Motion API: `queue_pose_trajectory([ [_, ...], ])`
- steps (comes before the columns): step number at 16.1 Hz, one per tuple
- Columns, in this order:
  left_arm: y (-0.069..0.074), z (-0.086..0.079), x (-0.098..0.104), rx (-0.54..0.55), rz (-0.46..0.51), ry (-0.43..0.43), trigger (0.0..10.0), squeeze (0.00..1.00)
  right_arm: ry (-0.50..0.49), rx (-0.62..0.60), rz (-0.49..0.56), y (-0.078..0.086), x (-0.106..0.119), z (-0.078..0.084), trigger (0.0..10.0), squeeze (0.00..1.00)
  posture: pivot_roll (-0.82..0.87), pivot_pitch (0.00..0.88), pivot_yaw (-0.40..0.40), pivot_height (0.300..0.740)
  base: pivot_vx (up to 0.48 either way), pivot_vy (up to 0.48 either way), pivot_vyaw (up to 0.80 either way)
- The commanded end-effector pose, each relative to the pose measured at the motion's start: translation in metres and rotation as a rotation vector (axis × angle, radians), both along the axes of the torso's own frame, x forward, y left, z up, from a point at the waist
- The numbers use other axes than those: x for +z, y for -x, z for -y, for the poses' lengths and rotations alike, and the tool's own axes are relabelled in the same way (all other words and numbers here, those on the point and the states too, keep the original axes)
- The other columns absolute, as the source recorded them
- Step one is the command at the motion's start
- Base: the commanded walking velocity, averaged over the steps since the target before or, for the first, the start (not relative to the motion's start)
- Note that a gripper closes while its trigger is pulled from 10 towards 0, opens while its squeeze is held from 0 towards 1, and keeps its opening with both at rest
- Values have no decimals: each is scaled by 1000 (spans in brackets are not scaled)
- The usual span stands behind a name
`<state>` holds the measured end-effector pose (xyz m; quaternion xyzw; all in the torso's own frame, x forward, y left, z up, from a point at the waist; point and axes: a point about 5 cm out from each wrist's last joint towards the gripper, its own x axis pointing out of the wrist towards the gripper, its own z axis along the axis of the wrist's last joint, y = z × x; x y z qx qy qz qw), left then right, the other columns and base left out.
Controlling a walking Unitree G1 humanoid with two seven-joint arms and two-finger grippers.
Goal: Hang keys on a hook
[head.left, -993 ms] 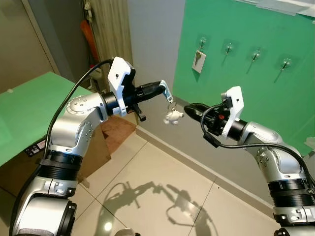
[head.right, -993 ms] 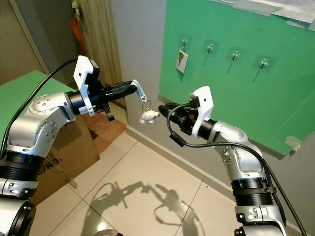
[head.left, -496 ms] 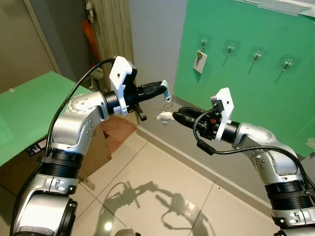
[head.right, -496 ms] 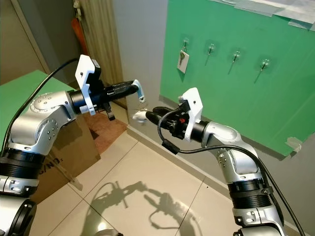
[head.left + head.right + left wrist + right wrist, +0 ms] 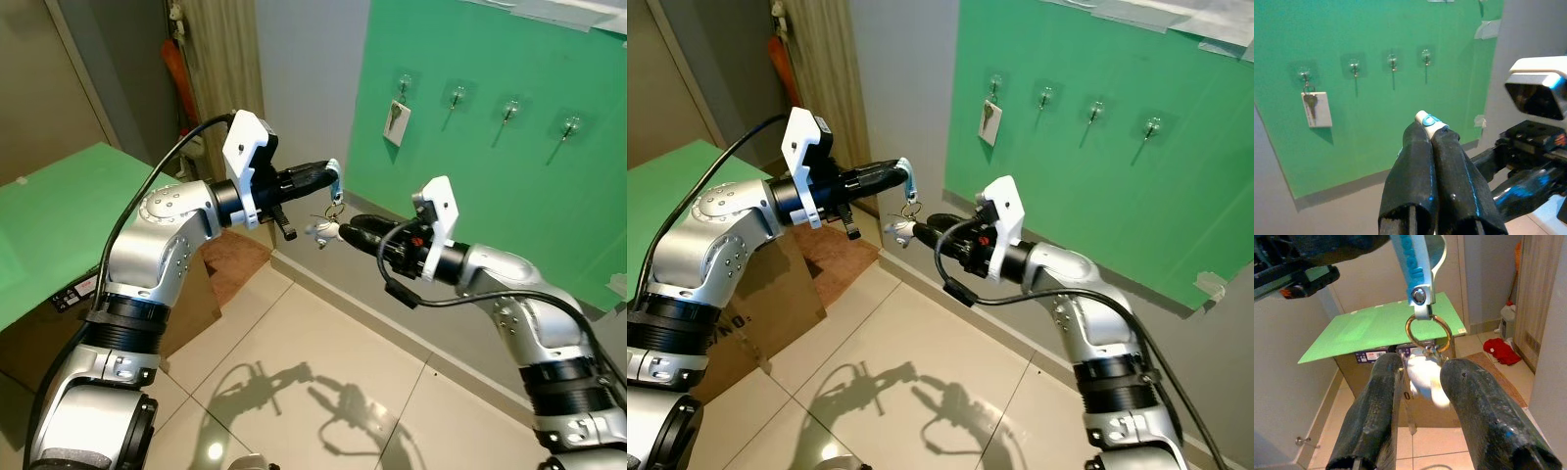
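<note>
Left gripper (image 5: 328, 176), fingers pressed together, pinches a light-blue strap. From it hang a brass split ring (image 5: 1428, 330) and a white charm (image 5: 1425, 377), midair before the green wall panel (image 5: 490, 196). Right gripper (image 5: 1418, 382), fingers spread, straddles the charm. Four clear adhesive hooks (image 5: 1392, 62); the leftmost carries a tagged key (image 5: 1316, 108).

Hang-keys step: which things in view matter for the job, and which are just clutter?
Job:
- keys, dangling from a strap in the left end effector
- right end effector, open around the keys
- free hooks on the green board

Clutter:
- tagged key already hung
- cardboard box
- red cloth
</note>
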<state>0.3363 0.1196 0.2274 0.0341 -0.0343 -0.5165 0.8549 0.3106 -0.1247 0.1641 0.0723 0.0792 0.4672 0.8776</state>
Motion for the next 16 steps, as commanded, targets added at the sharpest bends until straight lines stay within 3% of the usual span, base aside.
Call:
queue_pose_trajectory([
  [1,1,5,10,-29,37,-5,0,0,12,-4,26,-4,5,-2,10000,0,31,0,13,740,0,0,0],
  [16,4,8,9,-52,37,-10,0,0,24,-60,29,-12,0,7,10000,0,29,0,7,740,0,0,0],
])
